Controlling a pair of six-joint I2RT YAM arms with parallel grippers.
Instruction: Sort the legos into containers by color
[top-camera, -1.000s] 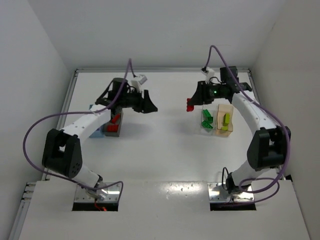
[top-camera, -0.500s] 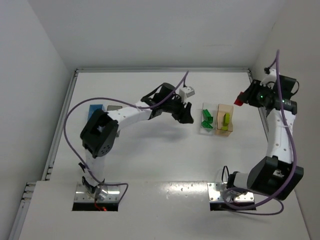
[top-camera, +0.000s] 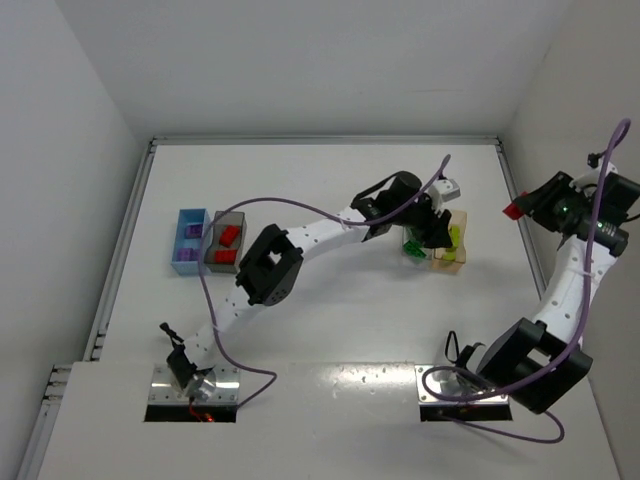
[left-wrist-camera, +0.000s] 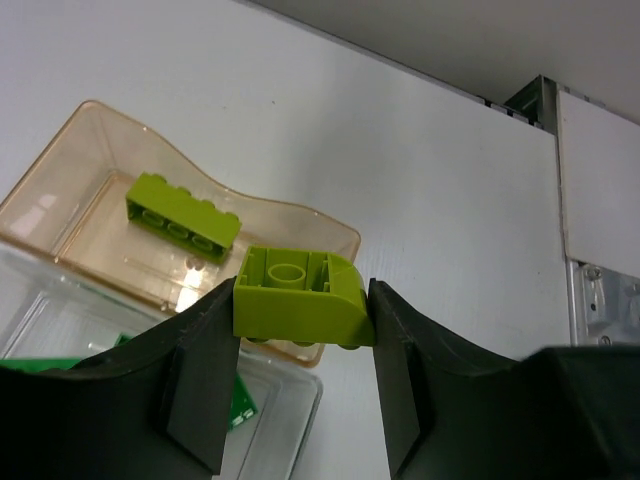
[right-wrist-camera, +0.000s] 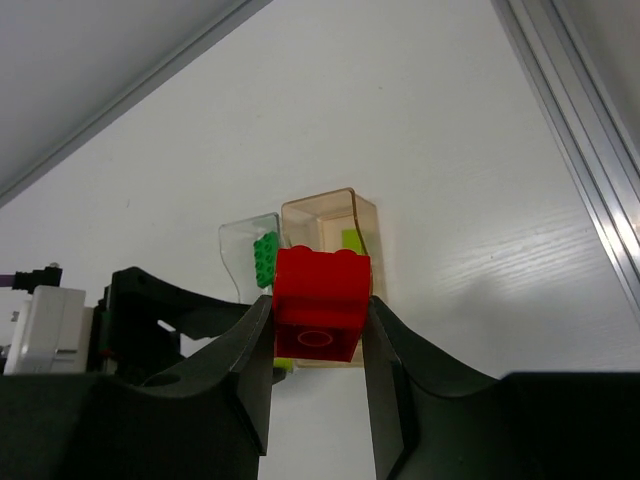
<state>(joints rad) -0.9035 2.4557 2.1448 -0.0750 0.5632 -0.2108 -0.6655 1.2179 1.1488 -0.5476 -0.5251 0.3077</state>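
My left gripper (left-wrist-camera: 303, 312) is shut on a yellow-green lego (left-wrist-camera: 300, 297) and holds it above the near rim of the tan-orange bin (left-wrist-camera: 70, 180), which holds another yellow-green brick (left-wrist-camera: 183, 210). In the top view this gripper (top-camera: 432, 228) reaches across over the clear bin (top-camera: 411, 256) and the tan-orange bin (top-camera: 450, 262). My right gripper (right-wrist-camera: 318, 322) is shut on a red lego (right-wrist-camera: 320, 295), held high by the right wall (top-camera: 518, 209). Green legos (right-wrist-camera: 266, 258) lie in the clear bin (right-wrist-camera: 240, 240).
The light blue bin (top-camera: 186, 262) with purple legos and the dark grey bin (top-camera: 223, 265) with red legos (top-camera: 229, 238) stand at the left. The left arm (top-camera: 320, 228) stretches across the table's middle. Its purple cable loops above it. A metal rail (left-wrist-camera: 590, 300) runs along the right edge.
My left arm has swung from the left bins across to the clear and tan-orange bins. My right arm has drawn back to the right wall with the red lego.
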